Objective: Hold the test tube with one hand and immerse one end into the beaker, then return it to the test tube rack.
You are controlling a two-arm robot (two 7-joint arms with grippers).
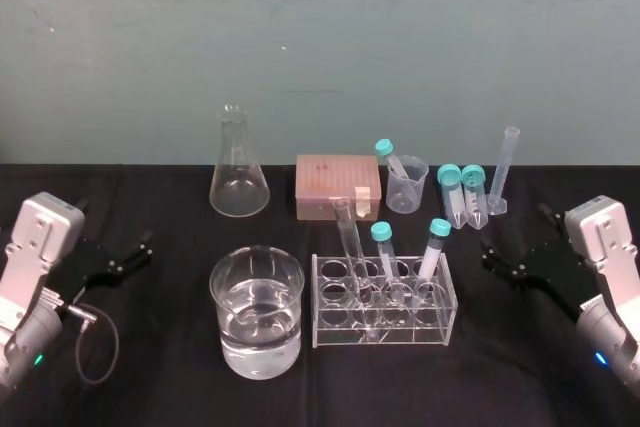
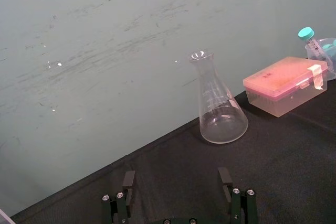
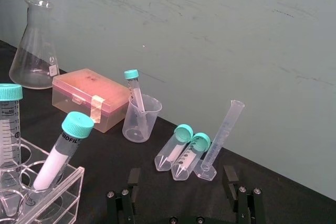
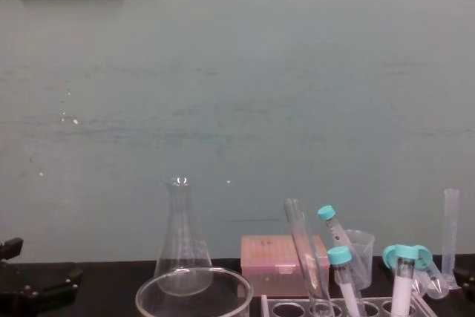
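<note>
Black worktop set: the water-filled beaker sits just left of the rack, a short carry for the dip. Left gripper and right gripper rest either side, jaws apart, empty. The test tube leans in the rack's left end, top free to grab

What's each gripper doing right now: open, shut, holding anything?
Left gripper: open, holding nothing.
Right gripper: open, holding nothing.
</note>
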